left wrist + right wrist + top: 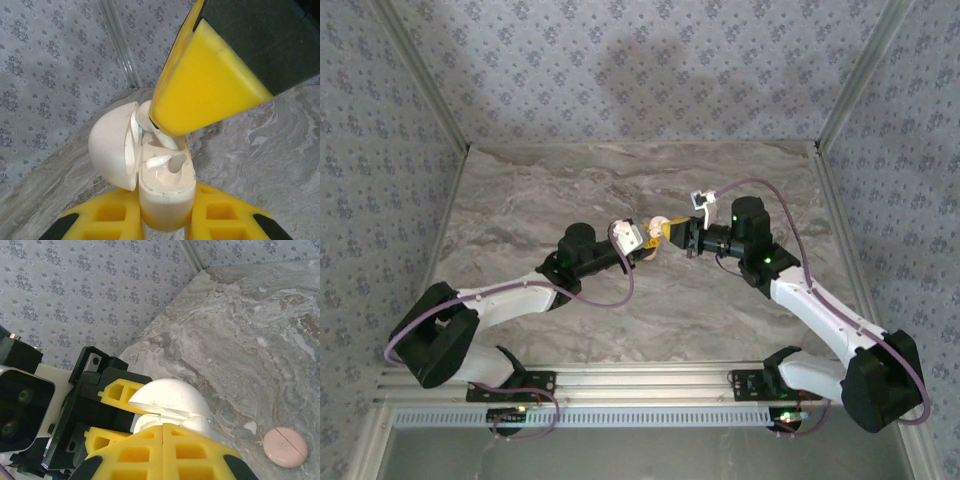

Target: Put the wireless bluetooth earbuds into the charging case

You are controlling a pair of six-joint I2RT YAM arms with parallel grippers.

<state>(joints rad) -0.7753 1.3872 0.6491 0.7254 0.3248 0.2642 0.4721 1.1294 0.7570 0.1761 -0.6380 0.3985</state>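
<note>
Two tools meet above the middle of the bench (520, 200). In the top view the left tool (167, 217) reaches in from 8 o'clock and the right tool (163, 437) from 4 o'clock.

The left tool is clamped on the lower body of the charging case (167, 192), with one yellow finger on each side and the case mouth facing its wrist camera. The case lid (112, 145) is swung open toward 9 o'clock. Inside, one well of the case is empty.

The right tool's fingers are pressed flat together with no gap between them. In the left wrist view they point in from 1 o'clock, ending at the case mouth. An earbud (145, 114) sits right at their tip, and its stem runs down into the case on the hinge side. I cannot tell whether the tip pinches it or only presses on it.

The left wrist view looks straight into the case's wells. The right wrist view sees the lid's domed back instead. On the bench it also shows a round pink puck (285, 446) at 4 o'clock of the lid. A small white speck (250, 427) lies just beside the puck, toward the case.
</note>
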